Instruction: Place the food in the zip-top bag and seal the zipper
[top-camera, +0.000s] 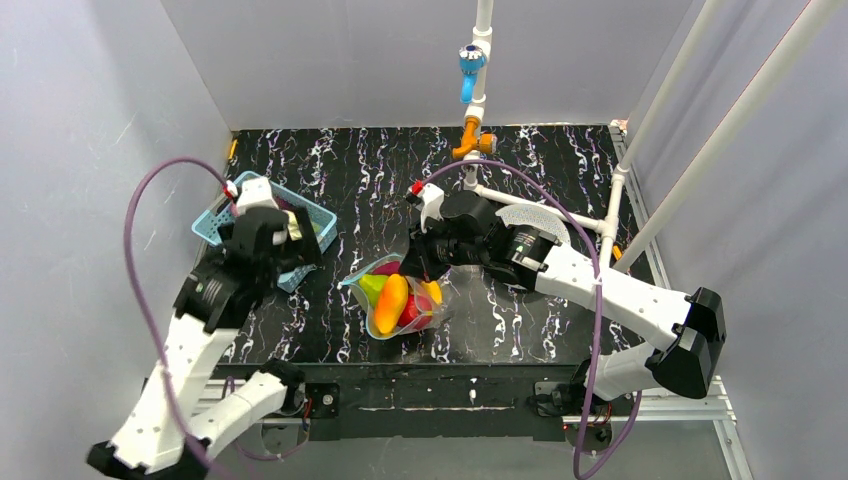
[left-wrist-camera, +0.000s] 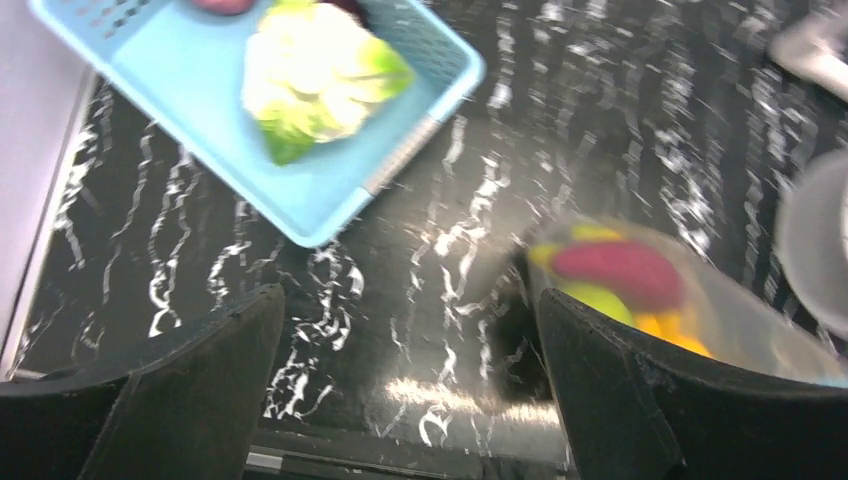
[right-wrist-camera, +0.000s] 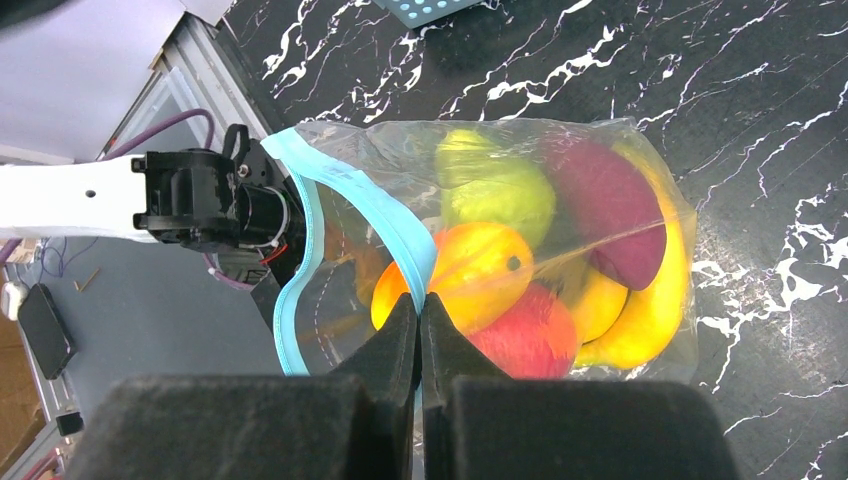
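The clear zip-top bag (right-wrist-camera: 560, 170) lies on the black marbled table with its mouth gaping. Inside it sits the food: a green pear (right-wrist-camera: 495, 185), a dark purple piece (right-wrist-camera: 605, 215), an orange piece (right-wrist-camera: 480, 265), a red apple (right-wrist-camera: 530, 340) and a yellow banana (right-wrist-camera: 655, 300). My right gripper (right-wrist-camera: 420, 300) is shut on one lip of the teal zipper (right-wrist-camera: 395, 225); the other lip bows outward. In the top view the bag (top-camera: 400, 305) is in front of the right gripper (top-camera: 412, 268). My left gripper (left-wrist-camera: 410, 340) hangs wide open and empty between the basket and the bag (left-wrist-camera: 640, 290).
A blue lattice basket (left-wrist-camera: 330, 190) at the left holds a white-green leafy toy (left-wrist-camera: 315, 85) and a dark piece at its far end. A white pipe frame (top-camera: 540, 205) with orange and blue fittings stands at the back right. Grey walls close in on both sides.
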